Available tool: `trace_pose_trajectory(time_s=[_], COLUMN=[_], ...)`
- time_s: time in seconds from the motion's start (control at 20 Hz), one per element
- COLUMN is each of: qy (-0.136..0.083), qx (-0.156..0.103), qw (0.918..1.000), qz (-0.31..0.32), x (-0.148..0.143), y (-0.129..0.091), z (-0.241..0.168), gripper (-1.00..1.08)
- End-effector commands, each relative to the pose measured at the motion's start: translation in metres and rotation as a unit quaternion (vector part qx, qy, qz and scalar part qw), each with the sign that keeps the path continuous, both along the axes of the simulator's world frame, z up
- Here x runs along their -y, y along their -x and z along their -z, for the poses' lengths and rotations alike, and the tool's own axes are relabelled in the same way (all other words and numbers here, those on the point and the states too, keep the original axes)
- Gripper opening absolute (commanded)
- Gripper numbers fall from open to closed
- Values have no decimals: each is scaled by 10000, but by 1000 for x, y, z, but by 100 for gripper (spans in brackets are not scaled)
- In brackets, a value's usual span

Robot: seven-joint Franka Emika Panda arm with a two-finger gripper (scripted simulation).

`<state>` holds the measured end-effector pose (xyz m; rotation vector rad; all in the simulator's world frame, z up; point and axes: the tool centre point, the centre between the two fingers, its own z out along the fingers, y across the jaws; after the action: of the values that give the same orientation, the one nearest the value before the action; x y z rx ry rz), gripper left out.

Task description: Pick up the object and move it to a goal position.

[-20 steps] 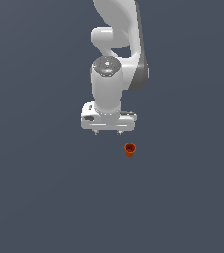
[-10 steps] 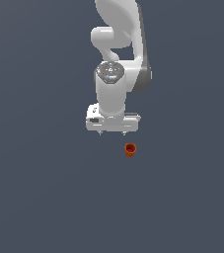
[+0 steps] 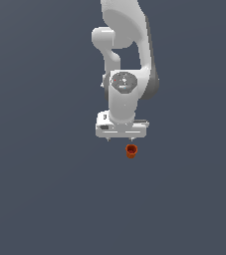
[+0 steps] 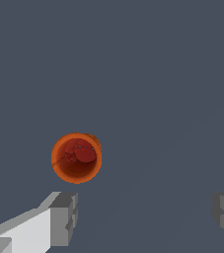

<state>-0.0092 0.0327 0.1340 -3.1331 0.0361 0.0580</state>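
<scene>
The object, a small orange-red cup (image 3: pixel 131 151), stands upright on the dark grey floor, just in front of and below the white gripper (image 3: pixel 120 139) in the exterior view. The gripper points down and is open, with its fingertips barely showing under the hand. In the wrist view I look down into the cup (image 4: pixel 76 158), which lies ahead of the gap between the two grey fingers (image 4: pixel 64 217), nearer to one of them. The gripper (image 4: pixel 145 212) holds nothing and is apart from the cup.
The plain dark grey floor (image 3: pixel 45 189) spreads all around. The white arm (image 3: pixel 127 60) rises behind the gripper.
The gripper has moved down and towards the cup, a little to the exterior view's right. The cup has not moved.
</scene>
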Motion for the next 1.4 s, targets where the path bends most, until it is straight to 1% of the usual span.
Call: trace_pose_trajectory(time_s=[0.0,0.25,0.45,0.75,1.15,1.35], qy=[18,36,38,37,38,38], qx=[50,145,181,171,182,185], qw=[10000,9998,9997,9997,9997,9997], qz=[-46,-115,-141,-148,-146,-145], x=[-17,-47,-58,-58,-59,-59], y=[-4,-9,-10,-9,-8,-9], z=[13,36,45,48,85,95], gripper=[100,100,100,100,100,100])
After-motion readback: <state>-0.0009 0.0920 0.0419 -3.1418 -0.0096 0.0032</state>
